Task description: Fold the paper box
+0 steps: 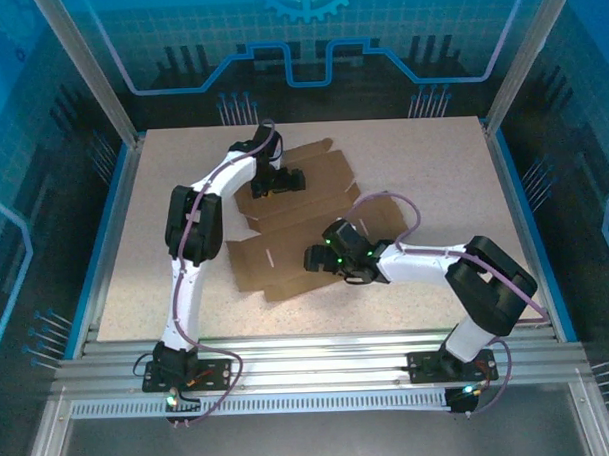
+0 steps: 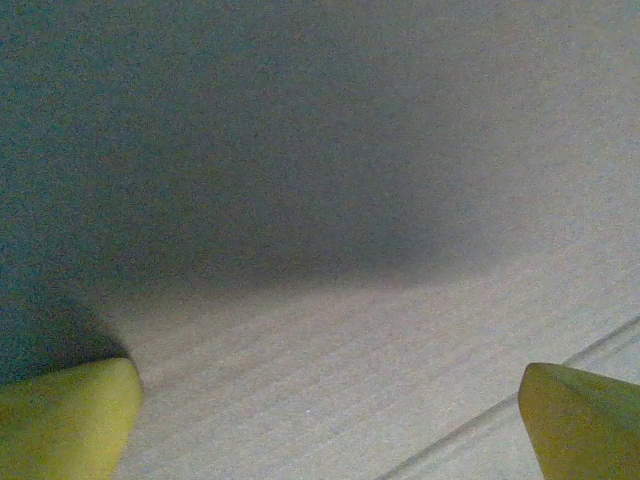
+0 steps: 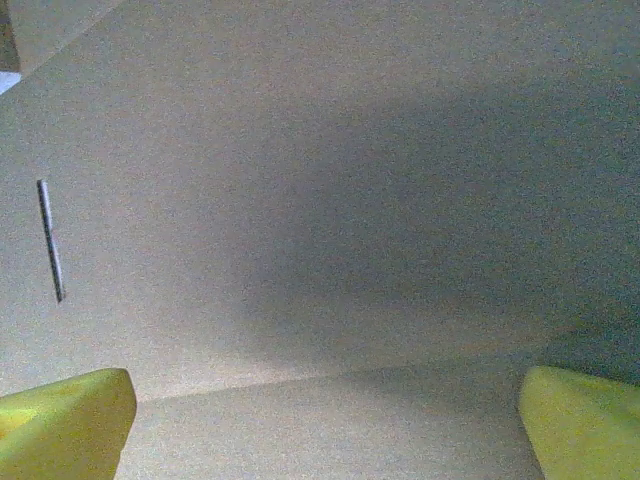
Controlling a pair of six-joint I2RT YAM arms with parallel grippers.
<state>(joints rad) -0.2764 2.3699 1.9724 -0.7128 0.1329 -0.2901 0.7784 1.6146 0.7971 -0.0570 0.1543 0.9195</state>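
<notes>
- Paper box (image 1: 304, 210) lies flat & unfolded mid-frame on the worktop (image 1: 432, 163) in top view. It runs from upper centre down to lower left of centre.
- Left pincer (image 1: 286, 179) is over the upper panels, jaws wide apart, nothing held. In left wrist view the yellow fingertips (image 2: 65, 420) sit at the bottom corners w/ bare cardboard between them.
- Right pincer (image 1: 316, 258) is over the lower panel, also fully spread & empty. In right wrist view its fingertips (image 3: 60, 425) are close above the board. Can't tell if either pair is touching.
- A crease (image 3: 300, 385) runs across the bottom of the right wrist view. A thin slot (image 3: 50, 240) is at left.
- Judgement: early stage, no wall raised yet. The step looks like pinning the sheet & starting the first fold.
- To do it well:
  - Hold the base panel down w/ one arm just beside a score line.
  - Use the other arm to catch a flap at its free edge, not mid-panel.
  - Lift along the crease so the board bends there & doesn't buckle.
  - Go slow, since a light sheet prob. slides on the worktop if pushed sideways.
  - Keep the slots clear for the tabs.
- Writing: none legible on the box, plain brown. The back wall shows a gear emblem (image 1: 312, 0) at top centre, no readable text.
</notes>
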